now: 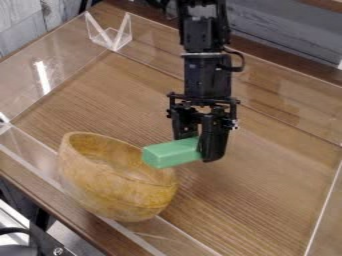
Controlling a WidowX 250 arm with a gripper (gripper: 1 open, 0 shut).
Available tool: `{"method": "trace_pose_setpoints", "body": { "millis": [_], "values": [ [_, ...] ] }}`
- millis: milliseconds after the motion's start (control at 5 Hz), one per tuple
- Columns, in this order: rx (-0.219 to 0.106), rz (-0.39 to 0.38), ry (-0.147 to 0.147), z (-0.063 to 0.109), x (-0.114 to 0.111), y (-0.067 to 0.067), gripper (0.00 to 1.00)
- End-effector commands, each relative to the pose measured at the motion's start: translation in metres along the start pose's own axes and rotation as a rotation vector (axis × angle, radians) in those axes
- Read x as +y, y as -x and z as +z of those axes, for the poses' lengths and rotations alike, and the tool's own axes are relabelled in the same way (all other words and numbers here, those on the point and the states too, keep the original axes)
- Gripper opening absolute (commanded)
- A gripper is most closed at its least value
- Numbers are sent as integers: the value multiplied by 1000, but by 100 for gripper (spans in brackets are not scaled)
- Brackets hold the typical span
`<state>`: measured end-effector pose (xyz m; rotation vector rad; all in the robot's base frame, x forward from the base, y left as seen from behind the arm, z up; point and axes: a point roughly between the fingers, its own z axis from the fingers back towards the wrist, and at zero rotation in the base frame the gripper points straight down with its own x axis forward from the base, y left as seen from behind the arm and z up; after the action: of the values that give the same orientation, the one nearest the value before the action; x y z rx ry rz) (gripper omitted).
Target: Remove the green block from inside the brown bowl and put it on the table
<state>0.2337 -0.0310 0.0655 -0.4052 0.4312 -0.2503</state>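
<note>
In the single camera view, the gripper (205, 146) hangs at frame centre, fingers clamped on one end of the green block (173, 153). The block is lifted clear, poking out lower left from the fingers with its long axis nearly level, its free end over the right rim of the brown bowl (116, 177) in the lower left. Bare table (267, 190) lies to the right and below; setting down likely means carrying the block rightward, away from the rim, then lowering.
</note>
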Motion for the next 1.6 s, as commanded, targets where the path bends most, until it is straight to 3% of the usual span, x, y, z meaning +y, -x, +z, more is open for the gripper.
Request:
{"method": "trace_pose_setpoints", "body": {
  "millis": [0, 1400],
  "values": [
    [-45, -10, -6, 9, 3, -2, 0],
    [-85, -27, 29, 8, 20, -8, 0]
  ]
}}
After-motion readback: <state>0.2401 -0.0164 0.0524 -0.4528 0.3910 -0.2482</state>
